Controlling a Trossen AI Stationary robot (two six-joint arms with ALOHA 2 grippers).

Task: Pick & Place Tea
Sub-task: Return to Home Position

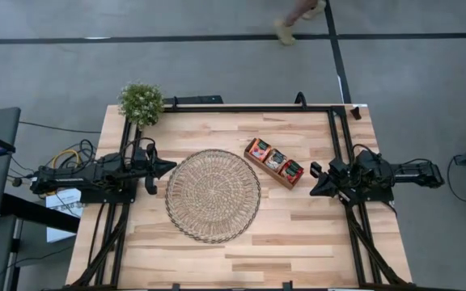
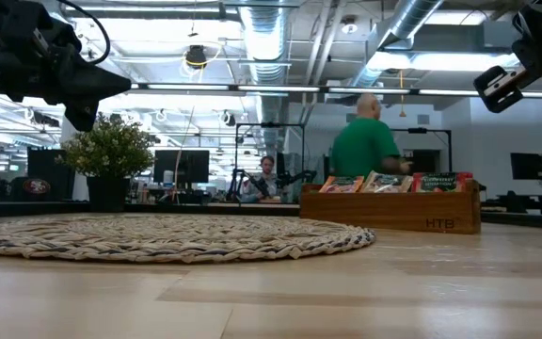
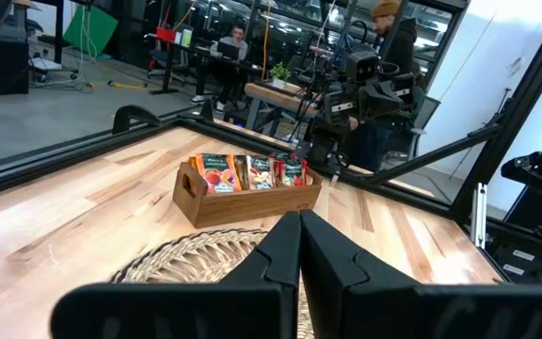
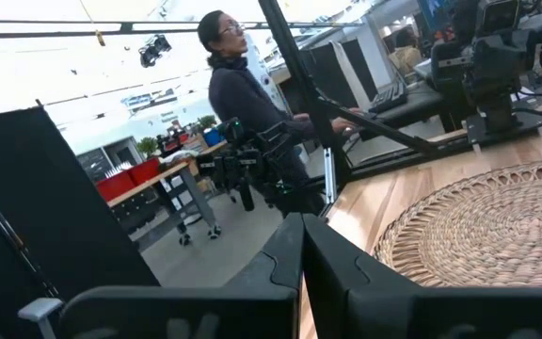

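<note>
Evidently jaws of both grippers (image 3: 300, 226) (image 4: 302, 228) together, empty.

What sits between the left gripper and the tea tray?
The round wicker mat, between left gripper and wooden tray of tea sachets; the high view shows it.

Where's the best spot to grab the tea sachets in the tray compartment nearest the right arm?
Take the tea sachets by their top edges, coming straight down: they stand upright, tops poking above the walls of the wooden tray, which block any sideways approach. The right gripper, shut, sits nearest.
</note>
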